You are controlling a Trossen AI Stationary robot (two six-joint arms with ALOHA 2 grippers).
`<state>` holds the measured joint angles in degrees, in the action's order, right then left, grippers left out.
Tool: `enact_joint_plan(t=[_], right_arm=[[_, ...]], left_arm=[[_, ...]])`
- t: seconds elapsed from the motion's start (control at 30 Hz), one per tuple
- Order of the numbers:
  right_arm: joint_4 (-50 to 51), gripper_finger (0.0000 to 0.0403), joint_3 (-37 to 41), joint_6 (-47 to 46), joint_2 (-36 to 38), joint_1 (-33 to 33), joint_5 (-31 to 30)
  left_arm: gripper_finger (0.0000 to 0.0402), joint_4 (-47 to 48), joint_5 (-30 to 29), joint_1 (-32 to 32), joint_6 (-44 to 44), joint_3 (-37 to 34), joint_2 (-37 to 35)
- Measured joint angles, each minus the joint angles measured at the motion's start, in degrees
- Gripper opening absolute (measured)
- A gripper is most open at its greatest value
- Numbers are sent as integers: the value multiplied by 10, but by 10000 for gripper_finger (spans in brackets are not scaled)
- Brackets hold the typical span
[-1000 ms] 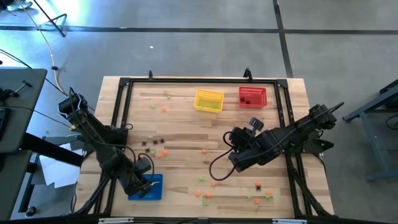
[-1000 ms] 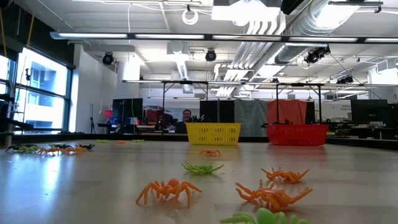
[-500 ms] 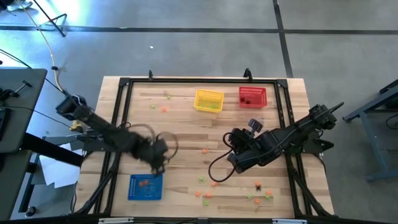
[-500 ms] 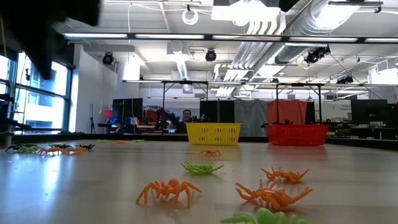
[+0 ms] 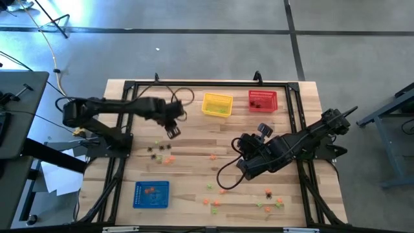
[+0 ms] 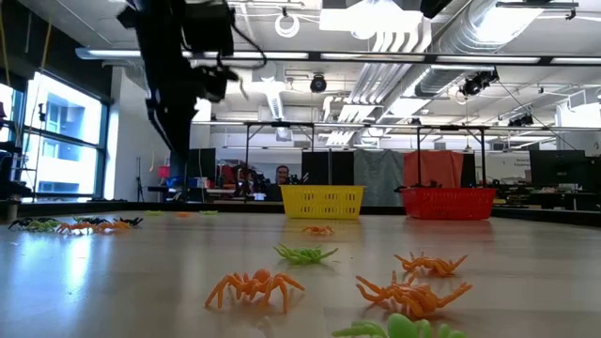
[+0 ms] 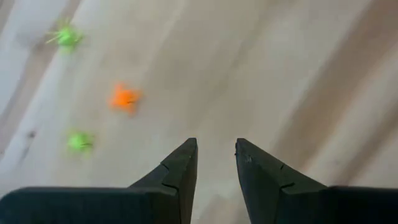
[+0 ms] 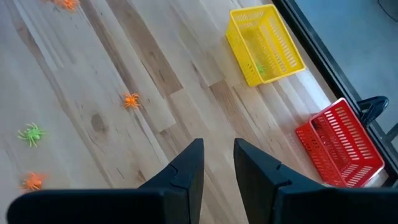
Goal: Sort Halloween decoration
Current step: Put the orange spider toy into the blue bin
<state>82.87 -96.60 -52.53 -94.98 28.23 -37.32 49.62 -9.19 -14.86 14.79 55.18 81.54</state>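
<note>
The decorations are tiny plastic spiders, orange, light green and black, scattered on the wooden table (image 5: 194,129). A mixed cluster (image 5: 159,153) lies left of centre, and more (image 5: 269,196) lie near the near-right corner. My left gripper (image 5: 173,132) hangs open and empty above the far-left part of the table, left of the yellow basket (image 5: 217,104). In its wrist view, two green spiders (image 7: 65,37) (image 7: 79,142) and an orange one (image 7: 124,98) lie on the wood below. My right gripper (image 5: 246,144) waits over the table's middle right, open and empty.
A blue basket (image 5: 151,194) near the near-left corner holds orange spiders. A red basket (image 5: 262,100) stands beside the yellow one at the far edge. A black frame (image 5: 207,84) runs around the table. In the low view, orange (image 6: 254,286) and green (image 6: 305,253) spiders lie close.
My left arm has moved away from over the blue basket at the near-left corner. It has swung toward the far edge and to the right, and now reaches out near the yellow basket. In the low view it has come into sight at the upper left.
</note>
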Motion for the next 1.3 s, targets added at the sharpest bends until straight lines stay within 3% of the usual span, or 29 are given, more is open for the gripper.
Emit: enact_joint_plan(t=[0.17, 0.47, 0.77, 1.1, 1.3], right_arm=[[6, 83, 0, 8, 0, -1, -2], [8, 83, 0, 16, 0, -1, -9], [10, 83, 0, 16, 0, -3, -19], [11, 83, 0, 25, 0, -16, -19], [11, 83, 0, 26, 0, -16, -19]], left_arm=[[99, -12, 39, -88, -67, -1, 46], [99, -66, 39, -162, -150, 0, 122], [99, -95, 25, -200, -195, 1, 186], [98, -105, 25, -219, -197, 2, 210], [45, -105, 15, -219, -167, 2, 211]])
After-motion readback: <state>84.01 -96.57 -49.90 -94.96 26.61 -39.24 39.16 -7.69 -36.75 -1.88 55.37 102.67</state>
